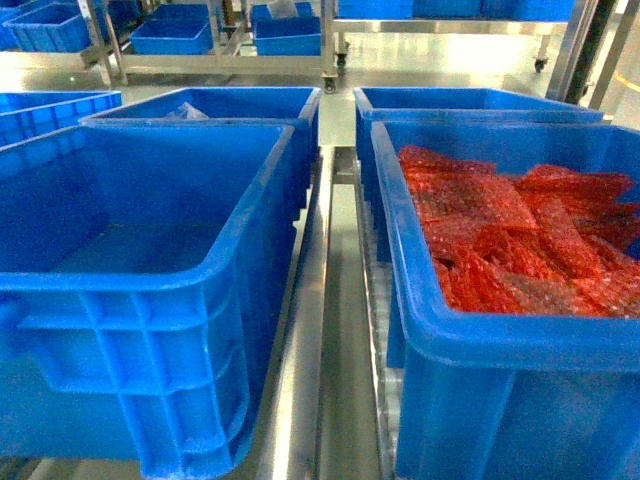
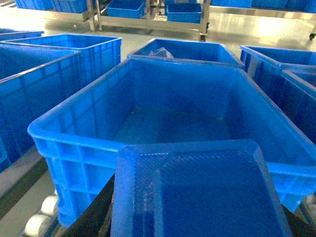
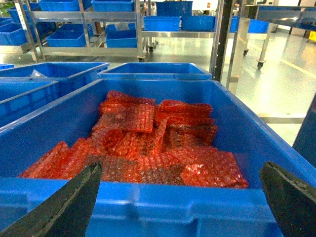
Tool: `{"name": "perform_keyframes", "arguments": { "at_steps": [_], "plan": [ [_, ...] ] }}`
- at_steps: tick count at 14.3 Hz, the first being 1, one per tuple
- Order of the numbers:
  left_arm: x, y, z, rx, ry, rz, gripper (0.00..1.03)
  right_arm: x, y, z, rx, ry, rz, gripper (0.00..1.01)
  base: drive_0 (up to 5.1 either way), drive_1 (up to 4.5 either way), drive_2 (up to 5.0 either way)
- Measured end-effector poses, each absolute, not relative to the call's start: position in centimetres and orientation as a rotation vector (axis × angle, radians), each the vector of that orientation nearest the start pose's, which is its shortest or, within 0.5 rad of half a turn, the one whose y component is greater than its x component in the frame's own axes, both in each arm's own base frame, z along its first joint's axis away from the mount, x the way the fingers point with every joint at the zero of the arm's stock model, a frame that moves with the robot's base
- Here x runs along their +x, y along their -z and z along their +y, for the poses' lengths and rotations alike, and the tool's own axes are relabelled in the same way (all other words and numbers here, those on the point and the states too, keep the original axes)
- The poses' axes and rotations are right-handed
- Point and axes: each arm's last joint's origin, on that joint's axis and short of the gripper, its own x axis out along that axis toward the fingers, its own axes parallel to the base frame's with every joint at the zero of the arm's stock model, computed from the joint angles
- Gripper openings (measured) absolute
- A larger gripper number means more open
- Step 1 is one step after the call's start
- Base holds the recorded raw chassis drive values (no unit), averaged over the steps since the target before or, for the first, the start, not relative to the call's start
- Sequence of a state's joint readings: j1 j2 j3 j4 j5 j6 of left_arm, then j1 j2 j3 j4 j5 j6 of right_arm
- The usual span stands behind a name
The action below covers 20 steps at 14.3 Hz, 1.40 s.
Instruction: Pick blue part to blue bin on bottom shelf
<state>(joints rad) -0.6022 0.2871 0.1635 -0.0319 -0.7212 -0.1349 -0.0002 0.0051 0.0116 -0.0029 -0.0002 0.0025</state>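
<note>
in the left wrist view the left gripper (image 2: 200, 217), low in the frame, is clamped on the blue part (image 2: 202, 192), whose textured face fills the bottom centre just before the near rim of the blue bin (image 2: 74, 133). that bin sits on the bottom shelf (image 1: 305, 330), whose steel rail runs down the middle of the head view. in the right wrist view the right gripper (image 3: 182, 197) has its dark fingers (image 3: 74, 197) wide apart in the lower corners, before the crate of red bubble-wrap packets (image 3: 148, 143).
</note>
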Motion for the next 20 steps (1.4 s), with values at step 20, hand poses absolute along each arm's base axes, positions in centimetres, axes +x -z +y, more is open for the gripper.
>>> {"name": "perform_keyframes", "arguments": {
  "at_steps": [20],
  "plan": [
    [9.83,-19.31,-4.44,-0.035,-0.127,0.119,0.44,9.73,-16.66,0.00,0.003,0.000,-0.001,0.98,0.0,0.00,0.0]
  ]
}}
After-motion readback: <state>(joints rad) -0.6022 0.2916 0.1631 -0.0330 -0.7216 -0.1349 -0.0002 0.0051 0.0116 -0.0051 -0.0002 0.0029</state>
